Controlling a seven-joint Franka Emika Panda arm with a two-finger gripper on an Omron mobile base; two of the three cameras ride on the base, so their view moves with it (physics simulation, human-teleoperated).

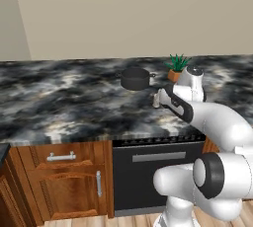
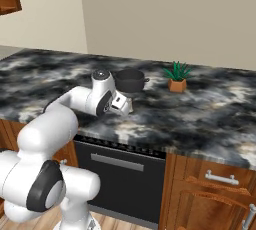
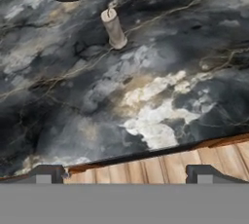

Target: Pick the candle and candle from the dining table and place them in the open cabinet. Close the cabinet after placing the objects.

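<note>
The black marbled worktop runs wide, with much bare stone to the left of the arm and along the near edge, where wooden fronts and a dark oven front drop away below. A candle stands upright on the stone in the hand view, just beside a dark pot, back from the near edge. A small potted plant sits apart to the right of the pot. The claw hangs over the worktop's near edge, fingers spread fully wide, gripping nothing and touching nothing, the candle well ahead of it
</note>
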